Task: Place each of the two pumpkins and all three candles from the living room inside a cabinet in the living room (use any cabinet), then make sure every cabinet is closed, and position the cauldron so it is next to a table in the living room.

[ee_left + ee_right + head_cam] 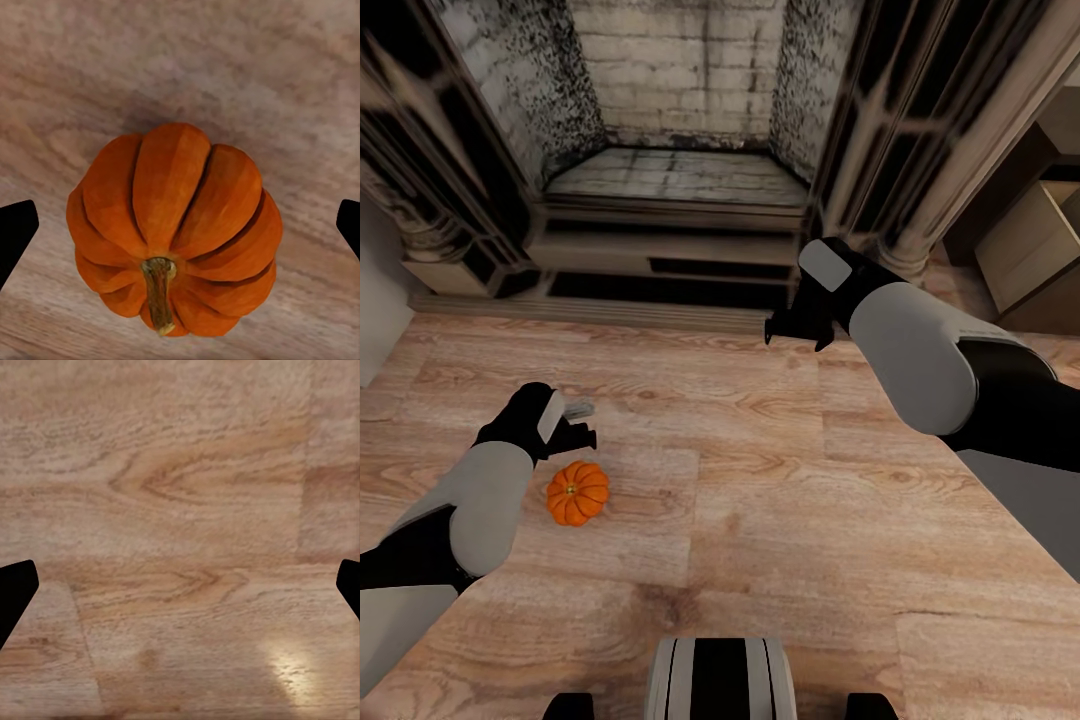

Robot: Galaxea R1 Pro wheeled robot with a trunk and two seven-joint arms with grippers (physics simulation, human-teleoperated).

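Head view records one pumpkin (577, 492) upright on the wood-plank floor (760, 500), in front of the fireplace (675, 170) and just beside the left tool (565, 425). A small grey object (579, 407) lies on the floor at that tool's far side; it may be a candle, but it is too small and too hidden to confirm.

Left wrist view shows the pumpkin (174, 232) from above, stem towards the camera, centred between two dark fingertips (15, 232) that stand wide apart and clear of its ribs. The left tool is released and holds nothing.

Judgement: the step in hand is the pickup of this pumpkin. The next move calls for a straight descent until the fingertips flank the widest ribs, then closure; the rounded body could roll if one side touches first.

Left arm reaches forward and low, wrist turned down over the floor. The right arm is extended higher towards the fireplace. The right tool (795, 328) points down at bare floor (180, 510), its fingertips (15, 596) spread and empty.

An open pale drawer (1028, 245) shows at the right edge.
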